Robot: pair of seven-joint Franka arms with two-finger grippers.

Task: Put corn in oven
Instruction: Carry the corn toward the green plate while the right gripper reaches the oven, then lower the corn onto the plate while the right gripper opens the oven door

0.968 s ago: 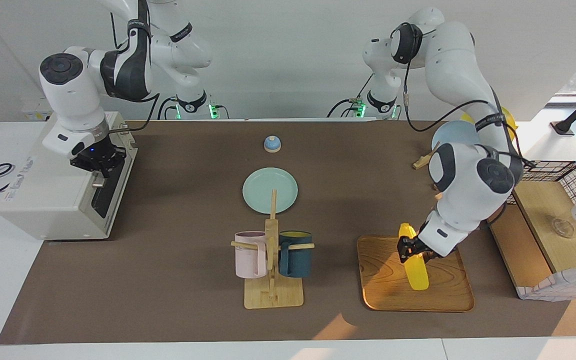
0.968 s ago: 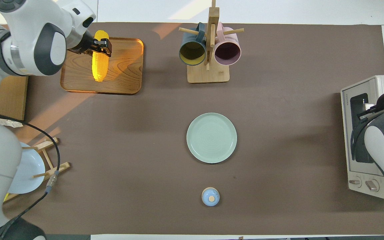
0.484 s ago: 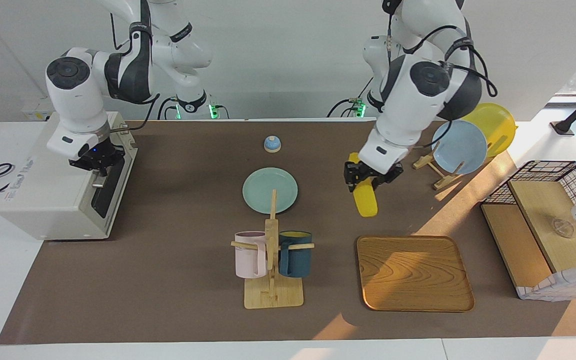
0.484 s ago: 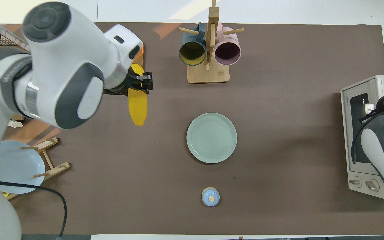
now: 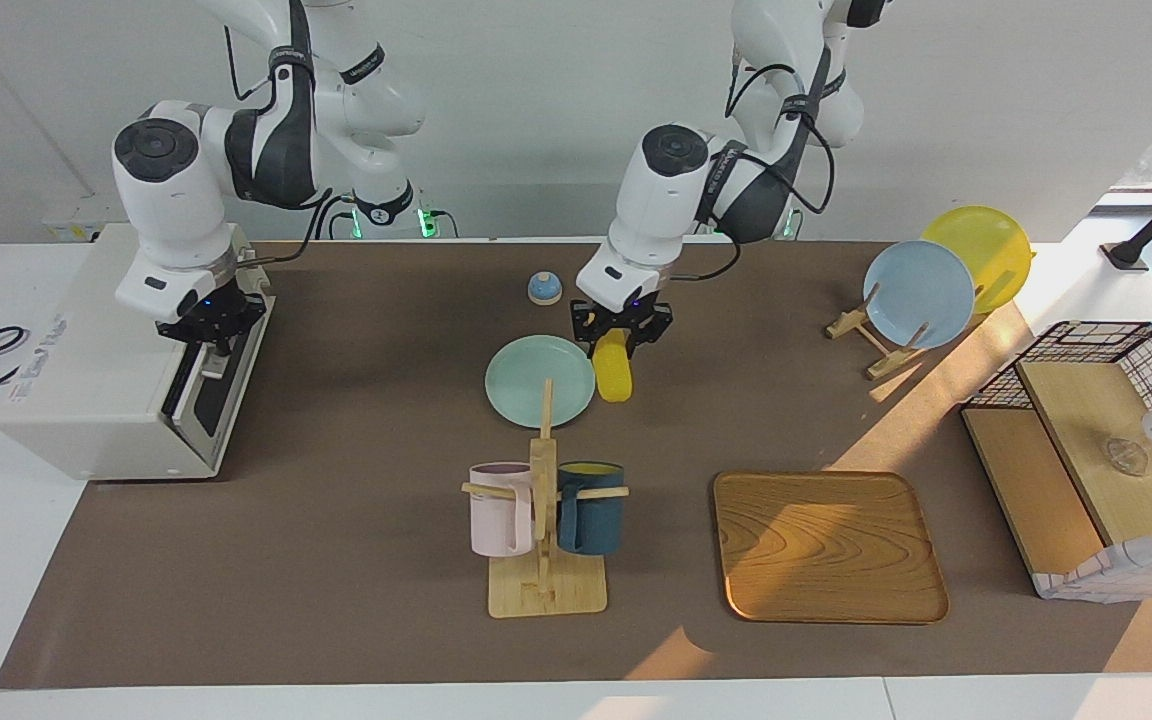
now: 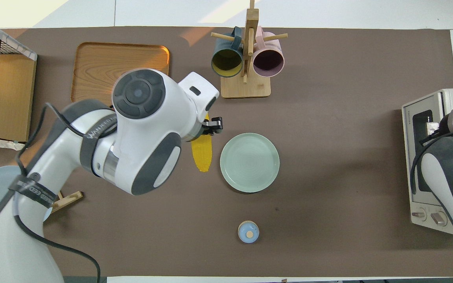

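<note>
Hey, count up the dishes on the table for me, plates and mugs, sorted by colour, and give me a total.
Green plates: 1
Blue plates: 1
Yellow plates: 1
Pink mugs: 1
Dark blue mugs: 1
Total: 5

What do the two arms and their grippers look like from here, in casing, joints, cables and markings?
Both arms have glossy white shells with dark grey bands and round dark joint caps. The left gripper and the right gripper are black with two fingers. Loose black cables run along both arms. The left arm wears black straps with white lettering. A small blue light shows on the right wrist.
</note>
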